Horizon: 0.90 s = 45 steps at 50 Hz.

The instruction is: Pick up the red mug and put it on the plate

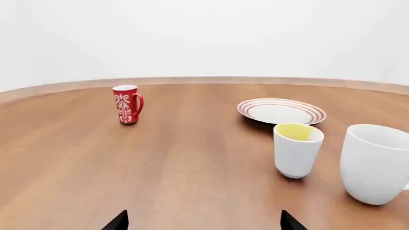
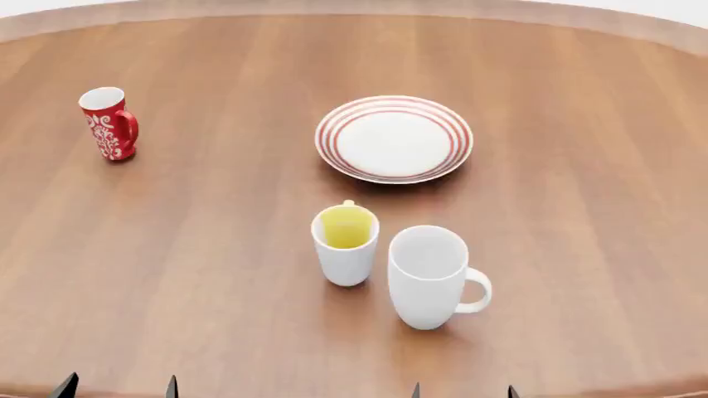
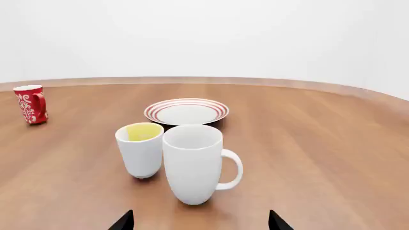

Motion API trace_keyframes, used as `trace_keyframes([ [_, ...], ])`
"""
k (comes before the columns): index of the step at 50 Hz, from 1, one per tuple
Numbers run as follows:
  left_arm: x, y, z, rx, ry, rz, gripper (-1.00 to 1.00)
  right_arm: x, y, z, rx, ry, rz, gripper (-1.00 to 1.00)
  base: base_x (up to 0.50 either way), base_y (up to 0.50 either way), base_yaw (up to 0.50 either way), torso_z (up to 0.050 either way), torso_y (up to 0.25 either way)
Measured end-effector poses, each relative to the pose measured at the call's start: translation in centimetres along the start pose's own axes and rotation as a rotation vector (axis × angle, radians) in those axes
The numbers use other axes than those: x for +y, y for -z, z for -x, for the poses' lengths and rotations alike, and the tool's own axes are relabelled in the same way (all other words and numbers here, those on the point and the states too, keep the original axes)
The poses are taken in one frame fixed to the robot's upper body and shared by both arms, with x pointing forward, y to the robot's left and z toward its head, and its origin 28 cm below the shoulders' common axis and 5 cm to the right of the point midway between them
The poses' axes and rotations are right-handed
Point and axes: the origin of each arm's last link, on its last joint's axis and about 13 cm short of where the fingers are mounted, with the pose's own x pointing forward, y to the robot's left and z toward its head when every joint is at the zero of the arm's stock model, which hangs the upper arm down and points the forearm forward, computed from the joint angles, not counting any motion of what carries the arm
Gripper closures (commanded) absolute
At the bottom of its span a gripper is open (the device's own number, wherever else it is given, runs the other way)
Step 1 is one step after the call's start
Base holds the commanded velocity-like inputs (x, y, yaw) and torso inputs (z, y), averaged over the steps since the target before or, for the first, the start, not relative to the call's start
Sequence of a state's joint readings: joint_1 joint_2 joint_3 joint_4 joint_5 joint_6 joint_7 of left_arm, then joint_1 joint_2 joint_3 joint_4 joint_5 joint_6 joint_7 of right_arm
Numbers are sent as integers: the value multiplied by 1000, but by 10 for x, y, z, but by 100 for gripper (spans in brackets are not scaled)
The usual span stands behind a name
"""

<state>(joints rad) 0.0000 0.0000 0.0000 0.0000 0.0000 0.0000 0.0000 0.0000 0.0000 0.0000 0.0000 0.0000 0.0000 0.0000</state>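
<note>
Both grippers hover low at the near edge of the wooden tabletop (image 2: 199,249), only dark tips visible. The left gripper (image 1: 203,221) and right gripper (image 3: 200,220) show jaws apparently spread wide, holding nothing. The red mug (image 2: 109,123) stands upright, far left, well apart from the plate (image 2: 394,138).

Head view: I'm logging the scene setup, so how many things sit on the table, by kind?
Mugs: 3 (the red mug, the white mug with yellow inside, the larger plain white mug)
Plates: 1 (the plate)
Total: 4
</note>
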Motion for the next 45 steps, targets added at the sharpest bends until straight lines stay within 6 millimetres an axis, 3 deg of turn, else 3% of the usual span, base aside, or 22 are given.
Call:
trace_keyframes([
  [22,0,-5,-1,4,7,-10,-100,-1,-6,-1,6,11,6,-100,0,0,0,0,0],
  [38,-1,-70,-16,-66,22,-36,-100,-47,-90,-41,-17,239,-57,-100,0,0,0,0,0],
  [45,-1,-92,-18,-95,23,-42,-100,-66,-117,-50,-13,328,-75,-100,88,0,0,0,0],
])
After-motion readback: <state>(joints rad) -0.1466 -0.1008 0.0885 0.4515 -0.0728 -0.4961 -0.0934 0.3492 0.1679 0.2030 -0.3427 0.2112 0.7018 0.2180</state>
